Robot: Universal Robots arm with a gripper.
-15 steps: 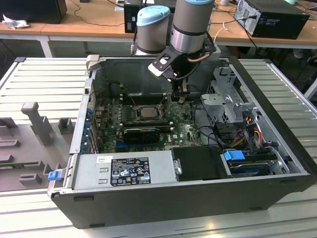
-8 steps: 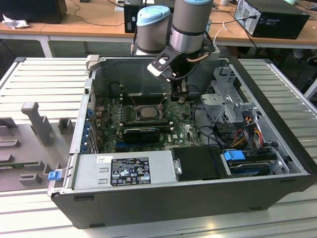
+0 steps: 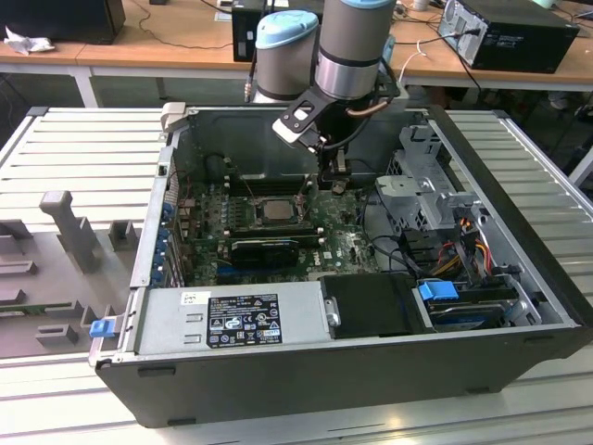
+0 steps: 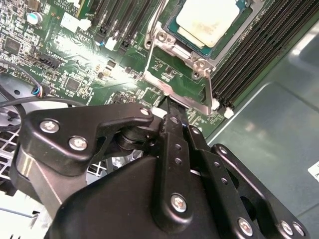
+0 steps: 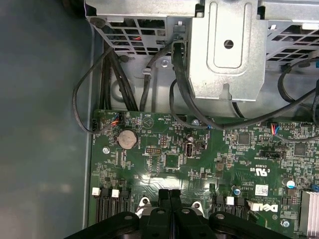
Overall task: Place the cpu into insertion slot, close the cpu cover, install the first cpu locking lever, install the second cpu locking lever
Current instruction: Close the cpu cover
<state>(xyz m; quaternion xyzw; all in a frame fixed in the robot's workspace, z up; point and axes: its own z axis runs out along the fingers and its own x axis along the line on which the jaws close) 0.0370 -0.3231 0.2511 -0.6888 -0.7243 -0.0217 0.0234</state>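
One gripper, fingers together, sits at the cpu cover edge; cpu seated.

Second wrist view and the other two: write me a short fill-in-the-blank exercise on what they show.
1. The pale chip lies inside a silvery metal frame on a ____ circuit board.
2. In the exterior view, the arm reaches down into an open computer ____.
3. In the first wrist view, the fingers of the gripper are ____, with no gap between them.

Missing words: green; case; shut.
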